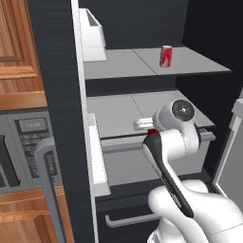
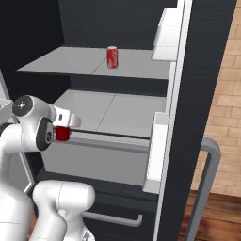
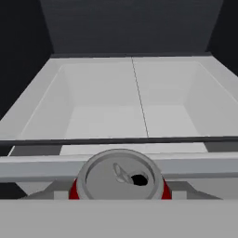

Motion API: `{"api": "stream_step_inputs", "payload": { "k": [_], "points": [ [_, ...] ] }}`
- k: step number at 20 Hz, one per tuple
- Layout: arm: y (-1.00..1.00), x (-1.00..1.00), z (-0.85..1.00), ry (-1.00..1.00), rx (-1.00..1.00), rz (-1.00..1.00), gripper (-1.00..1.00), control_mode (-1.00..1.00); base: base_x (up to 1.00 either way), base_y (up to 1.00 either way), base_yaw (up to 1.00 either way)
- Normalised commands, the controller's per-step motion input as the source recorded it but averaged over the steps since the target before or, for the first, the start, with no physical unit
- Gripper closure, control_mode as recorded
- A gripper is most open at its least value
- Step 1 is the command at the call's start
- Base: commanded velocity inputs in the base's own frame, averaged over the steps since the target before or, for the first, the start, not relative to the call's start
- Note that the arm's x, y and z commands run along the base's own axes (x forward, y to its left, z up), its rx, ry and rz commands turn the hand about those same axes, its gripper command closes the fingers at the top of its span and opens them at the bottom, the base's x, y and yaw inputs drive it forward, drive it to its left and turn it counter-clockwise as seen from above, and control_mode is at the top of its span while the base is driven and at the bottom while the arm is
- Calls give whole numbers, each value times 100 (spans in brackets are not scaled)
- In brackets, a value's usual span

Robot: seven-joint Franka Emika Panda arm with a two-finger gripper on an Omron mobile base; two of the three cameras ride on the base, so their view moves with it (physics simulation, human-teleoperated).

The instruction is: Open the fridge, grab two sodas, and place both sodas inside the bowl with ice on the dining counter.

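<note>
Sodas are the concern here: one red can [image 2: 62,133] is gripped between the jaws of the gripper [image 2: 63,128], its silver top [image 3: 119,174] seen from directly above in the hand view, and it is held just in front of the fridge [image 1: 57,95], level with the lip of the lower shelf [image 2: 110,110]. A second can [image 1: 165,56] stands upright on the upper shelf [image 1: 142,61], well above the held one and towards the middle of that shelf.

The step in hand is judged to be the carrying out of the first can; the bowl with ice and the dining counter are not to be seen from here, so a long carry away from the fridge is expected.

For the next move, a straight pull back from the fridge is called for, with the can kept upright and the grip kept firm.

Edges to be minded: the front rail of the lower shelf [image 3: 116,140] lies just beyond the can, and the grey front of the compartment [image 2: 101,160] sits below it. The open door [image 2: 188,117] with its bins [image 2: 157,150] stands to one side of the fridge opening, another door edge [image 1: 232,147] to the other. Open room is found only straight back from the fridge, between the two doors.
</note>
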Motion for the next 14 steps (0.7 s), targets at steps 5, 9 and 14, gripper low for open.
{"api": "stream_step_inputs", "payload": {
  "k": [5,9,14],
  "points": [
    [-21,-56,62,3,0,-3,100,-100,0,0,0],
    [-24,-60,58,0,0,-4,100,-100,0,0,0],
    [-26,-62,66,0,0,-4,100,-100,0,0,0]
  ]
}}
